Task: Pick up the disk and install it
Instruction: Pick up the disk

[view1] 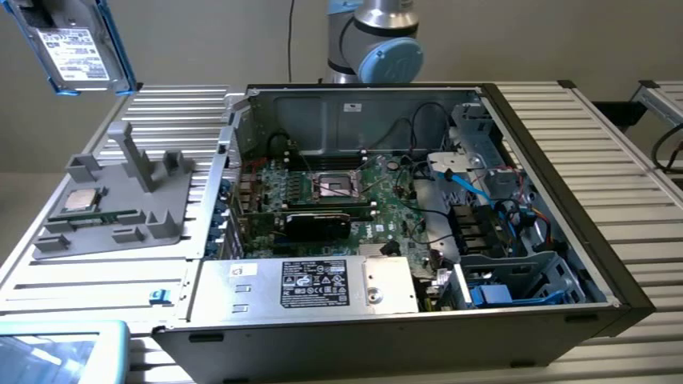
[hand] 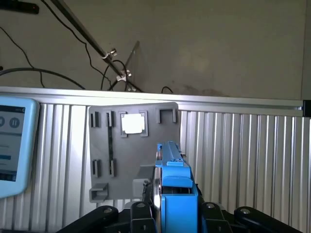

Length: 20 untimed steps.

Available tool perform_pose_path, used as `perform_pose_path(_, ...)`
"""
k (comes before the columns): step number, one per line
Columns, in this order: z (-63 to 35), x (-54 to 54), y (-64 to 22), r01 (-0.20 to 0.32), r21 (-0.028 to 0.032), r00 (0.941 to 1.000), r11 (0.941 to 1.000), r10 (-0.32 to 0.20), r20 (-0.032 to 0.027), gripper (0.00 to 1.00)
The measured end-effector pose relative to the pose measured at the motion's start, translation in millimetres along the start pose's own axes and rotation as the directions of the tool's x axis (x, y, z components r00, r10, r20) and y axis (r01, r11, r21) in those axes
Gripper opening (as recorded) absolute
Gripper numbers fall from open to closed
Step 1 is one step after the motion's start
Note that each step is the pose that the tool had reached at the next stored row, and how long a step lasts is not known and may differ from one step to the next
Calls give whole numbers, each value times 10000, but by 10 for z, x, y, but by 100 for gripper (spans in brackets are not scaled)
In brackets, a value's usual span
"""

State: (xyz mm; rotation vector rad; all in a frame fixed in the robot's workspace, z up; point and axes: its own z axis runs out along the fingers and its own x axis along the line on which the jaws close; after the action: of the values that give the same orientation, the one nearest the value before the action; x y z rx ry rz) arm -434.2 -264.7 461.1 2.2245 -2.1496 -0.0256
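**Gripper state.** The gripper point(hand: 175, 212) is clamped on the disk point(hand: 172, 170). In the wrist view the jaws stand on either side of the disk. The disk is seen edge-on, with its blue frame toward the camera.

**Disk position.** In the exterior view the disk point(view1: 77, 46) hangs in the air at the upper left, clear of the ribbed table point(view1: 597, 136). Its white label faces the camera and the blue frame runs along its edges. The dark gripper point(view1: 41, 12) sits just above it.

**Surroundings.**
- A grey holder plate point(view1: 128, 216) lies on the table under the disk, to the exterior view's left of the computer case point(view1: 555, 240).
- A small square silver chip point(view1: 83, 200) rests in the plate.
- The case lies with its open side up. The disk is well apart from it.
- Inside the case are a circuit board point(view1: 341, 200) and a silver box point(view1: 320, 284) with a black-and-white label at the near edge.
- A metal bay point(view1: 523, 280) with blue parts sits inside the case toward the exterior view's right.
- The arm point(view1: 373, 40) stands behind the case.
- A tablet point(view1: 59, 348) with a light blue rim lies at the exterior view's lower left.
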Motion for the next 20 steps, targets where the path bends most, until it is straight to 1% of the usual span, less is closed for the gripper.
perform_pose_path(3, -37, 3, -63, 0, -1, 10000, 10000, 0, -8, 37)
perform_pose_path(7, -72, 8, -178, -1, -1, 10000, 10000, 1, -14, 37)
perform_pose_path(11, -116, 13, -312, 0, -1, 10000, 10000, 0, -15, 37)
perform_pose_path(17, -208, 23, -520, -1, 0, 10000, 10000, 1, -15, 37)
perform_pose_path(18, -229, 26, -544, -1, -4, 10000, 10000, 1, -15, 37)
perform_pose_path(20, -246, 47, -566, -1, 0, 10000, 10000, 1, -15, 37)
